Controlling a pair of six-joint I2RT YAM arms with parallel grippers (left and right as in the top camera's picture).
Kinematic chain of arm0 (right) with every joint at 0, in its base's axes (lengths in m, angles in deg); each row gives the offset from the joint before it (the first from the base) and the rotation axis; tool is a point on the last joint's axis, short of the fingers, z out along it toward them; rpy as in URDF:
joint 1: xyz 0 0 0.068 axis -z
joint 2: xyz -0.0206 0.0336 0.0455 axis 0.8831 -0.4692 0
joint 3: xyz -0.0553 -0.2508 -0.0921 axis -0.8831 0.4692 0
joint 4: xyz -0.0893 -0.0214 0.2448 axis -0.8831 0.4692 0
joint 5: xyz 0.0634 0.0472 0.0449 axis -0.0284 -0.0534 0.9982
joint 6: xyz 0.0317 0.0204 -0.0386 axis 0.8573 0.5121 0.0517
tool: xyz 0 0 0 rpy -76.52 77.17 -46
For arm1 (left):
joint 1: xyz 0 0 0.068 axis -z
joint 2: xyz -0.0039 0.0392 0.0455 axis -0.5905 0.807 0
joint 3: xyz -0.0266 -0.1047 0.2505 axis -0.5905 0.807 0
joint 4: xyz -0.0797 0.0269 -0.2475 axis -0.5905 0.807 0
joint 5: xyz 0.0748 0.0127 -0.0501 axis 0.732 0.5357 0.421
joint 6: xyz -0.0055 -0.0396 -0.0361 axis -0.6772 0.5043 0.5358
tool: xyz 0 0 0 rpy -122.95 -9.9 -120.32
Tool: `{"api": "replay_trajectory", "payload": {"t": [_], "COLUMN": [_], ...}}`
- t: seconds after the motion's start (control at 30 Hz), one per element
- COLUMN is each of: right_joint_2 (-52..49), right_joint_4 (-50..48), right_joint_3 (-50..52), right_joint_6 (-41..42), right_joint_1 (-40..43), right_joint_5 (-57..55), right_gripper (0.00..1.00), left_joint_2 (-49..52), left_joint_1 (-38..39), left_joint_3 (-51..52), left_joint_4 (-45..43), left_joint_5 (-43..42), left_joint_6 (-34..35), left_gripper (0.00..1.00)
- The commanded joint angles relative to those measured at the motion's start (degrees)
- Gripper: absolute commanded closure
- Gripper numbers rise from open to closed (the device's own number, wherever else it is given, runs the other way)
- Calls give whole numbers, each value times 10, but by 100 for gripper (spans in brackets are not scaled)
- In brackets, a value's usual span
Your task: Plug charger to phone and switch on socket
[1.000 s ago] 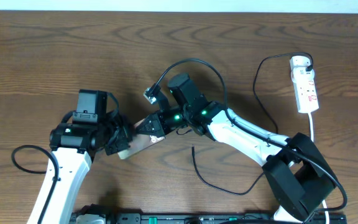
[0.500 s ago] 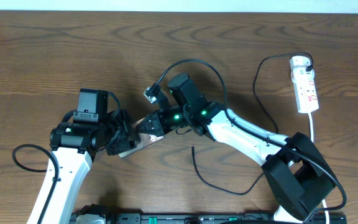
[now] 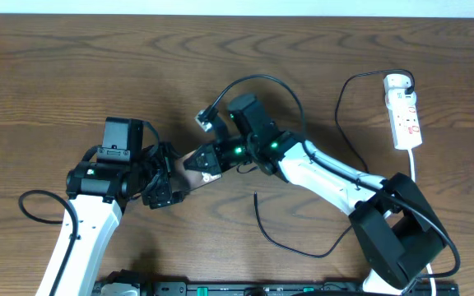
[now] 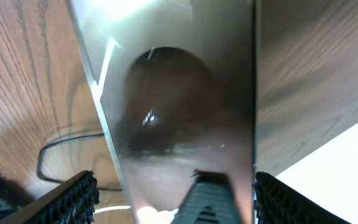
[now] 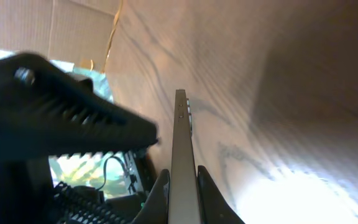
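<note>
You are early in the job: nothing is plugged into the phone yet, as far as the pictures show. Your right gripper (image 3: 206, 158) is clamped on the phone (image 3: 197, 161), holding it on edge near the middle of the table (image 3: 72, 66); in the right wrist view you can see the thin edge of the phone (image 5: 180, 155) running up from between the two fingers, which sit tight against its faces. Your left gripper (image 3: 164, 182) stands just beside the lower end of the phone with its jaws apart; in the left wrist view the phone's glossy face (image 4: 166, 106) fills the gap between the open fingers (image 4: 73, 196), and they do not look to be pressing on it.

The charger (image 3: 299, 242) is not in the phone. Its black cable lies loose on the table below your right arm, with a free end (image 3: 256, 196) lying apart from the phone. Whether that end is the plug tip is too small to tell. The cable runs on up the right side towards the socket (image 3: 404, 111), which lies at the far right of the table, well apart from both grippers. You cannot read its switch from here.

So still left for you: pick up the charger tip, seat it in the phone, then reach across and press the socket switch
</note>
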Motion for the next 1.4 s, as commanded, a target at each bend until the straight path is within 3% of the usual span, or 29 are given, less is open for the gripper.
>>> {"api": "replay_trajectory", "payload": {"t": [0.0, 0.4, 0.87, 1.37], "right_joint_2": [4, 4, 4, 4], "right_joint_4": [-7, -25, -149, -205], "right_joint_3": [-13, -13, -13, -13], "right_joint_6": [-3, 42, 253, 387], "right_joint_1": [19, 82, 104, 112], "right_joint_5": [23, 38, 77, 74], "right_gripper": [99, 99, 99, 99], "left_joint_2": [0, 0, 0, 0], "left_joint_1": [2, 2, -1, -1], "left_joint_3": [-4, -4, -4, -4], "left_joint_4": [0, -49, -128, -252], "left_joint_5": [-31, -75, -81, -81], "left_joint_6": [-30, -106, -195, -245], "left_gripper": [22, 17, 14, 11]}}
